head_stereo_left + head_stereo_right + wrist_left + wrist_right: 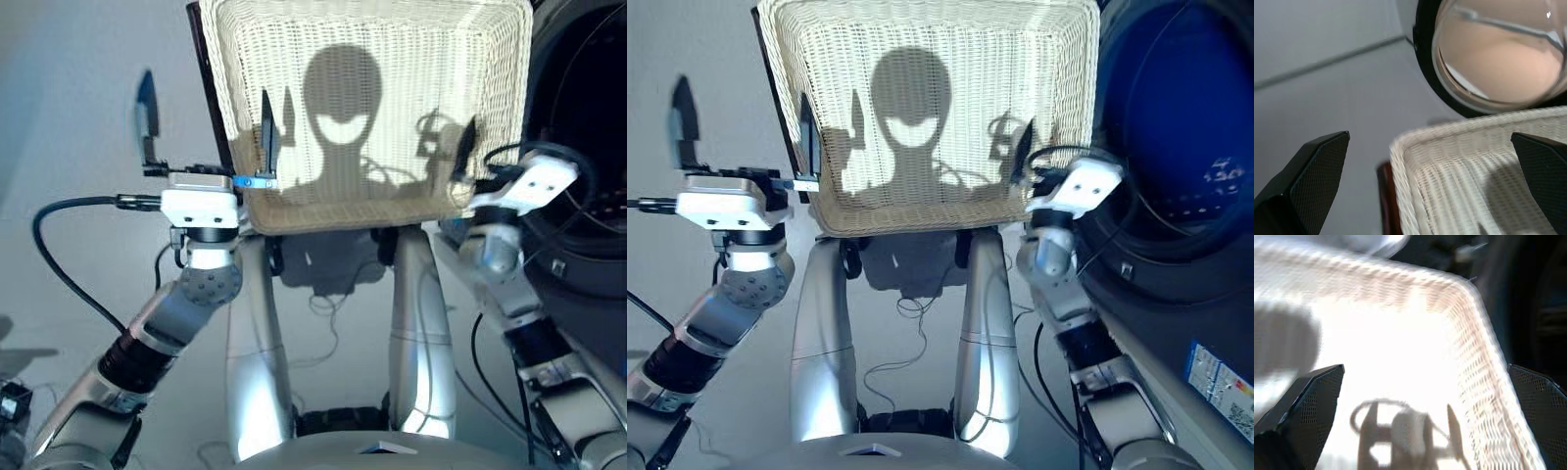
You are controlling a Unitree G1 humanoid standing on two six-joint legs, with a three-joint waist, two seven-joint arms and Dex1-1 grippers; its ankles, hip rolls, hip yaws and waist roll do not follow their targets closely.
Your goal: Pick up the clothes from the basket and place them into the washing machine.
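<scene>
We saw wicker basket [372, 108] empty, washing machine [1176, 166] at 2 o'clock; looked done. Left gripper [208, 122] and right gripper [1415, 431] both spread, holding nothing.

The smooth pale grey floor [69, 117] fills everything from nine o'clock round to six, plain and unpatterned; a thin darker seam line [1327, 61] runs straight across it out toward eleven o'clock; strong light falls from behind, bright enough to throw hard-edged shadows forward toward twelve o'clock; a narrow dark red-brown wooden edge [1385, 196] shows low at about eleven o'clock, touching the floor; thin black cables [911, 323] trail loosely over the floor near six.
</scene>
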